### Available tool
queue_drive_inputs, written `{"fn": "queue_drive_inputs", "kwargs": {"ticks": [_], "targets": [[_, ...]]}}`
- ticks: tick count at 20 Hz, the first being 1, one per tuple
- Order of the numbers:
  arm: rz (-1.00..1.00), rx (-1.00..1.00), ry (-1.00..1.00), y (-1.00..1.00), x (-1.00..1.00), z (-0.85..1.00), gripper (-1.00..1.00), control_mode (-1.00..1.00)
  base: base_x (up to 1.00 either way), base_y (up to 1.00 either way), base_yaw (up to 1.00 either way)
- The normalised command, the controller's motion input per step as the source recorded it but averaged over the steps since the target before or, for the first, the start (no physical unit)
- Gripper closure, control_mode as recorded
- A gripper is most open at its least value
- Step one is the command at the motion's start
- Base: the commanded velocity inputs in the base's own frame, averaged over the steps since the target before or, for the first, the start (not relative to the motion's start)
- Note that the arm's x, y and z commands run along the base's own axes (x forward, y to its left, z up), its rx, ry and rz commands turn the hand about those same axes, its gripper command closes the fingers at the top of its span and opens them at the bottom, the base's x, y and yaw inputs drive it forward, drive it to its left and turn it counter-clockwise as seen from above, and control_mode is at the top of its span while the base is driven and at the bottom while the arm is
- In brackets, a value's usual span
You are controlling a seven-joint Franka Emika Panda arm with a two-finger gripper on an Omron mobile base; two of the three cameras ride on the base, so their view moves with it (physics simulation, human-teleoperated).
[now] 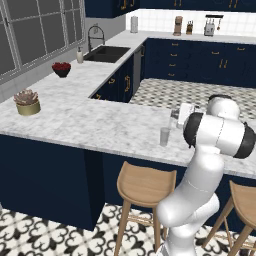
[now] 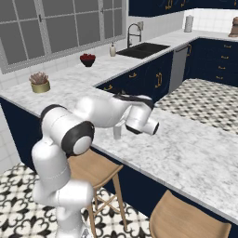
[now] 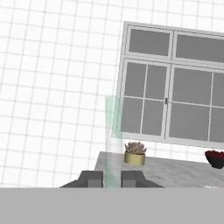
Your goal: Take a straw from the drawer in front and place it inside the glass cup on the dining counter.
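Two dark finger tips (image 3: 91, 178) sit closest in the hand view, drawn near together, with the gripper (image 3: 112, 177) closed on a pale, see-through upright strip that fills the gap between them. By its place and shape I take it for the straw (image 3: 112, 131). It rises straight up from the jaws against the white tiled wall. I cannot make the straw out from the two base views.

From the left base view, the white hand hovers over the dining counter (image 1: 100, 127), turned toward the window side of the room. The glass cup (image 1: 164, 136) stands upright on the marble just below and beside the hand, close to the counter's near edge. From the right base view the cup (image 2: 117, 132) shows partly behind the forearm. Whether the straw's lower end reaches the cup's mouth I cannot tell.

Further along the same marble top a small potted plant (image 1: 28, 102) sits in a yellow pot, and beyond it a dark bowl of red fruit (image 1: 61, 68). Both also show in the hand view, the plant (image 3: 134, 153) ahead and the bowl (image 3: 215, 158) at the edge, under a large grey window (image 3: 175, 105).

Past the bowl are a white soap bottle (image 1: 79, 55) and the dark sink (image 1: 106, 53). A wooden stool (image 1: 145, 185) stands tucked under the counter's overhang beside the arm.
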Motion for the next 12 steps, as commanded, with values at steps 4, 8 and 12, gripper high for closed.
{"fn": "queue_drive_inputs", "kwargs": {"ticks": [4,8,12], "targets": [[0.04,0.00,0.00,0.00,0.34,0.00,1.00,-1.00,0.00,0.00,0.00],[0.04,0.00,0.00,0.00,0.26,-0.07,1.00,-1.00,0.00,0.00,0.00],[0.05,0.00,0.00,-0.01,0.15,-0.21,1.00,-1.00,0.00,0.00,0.00]]}}
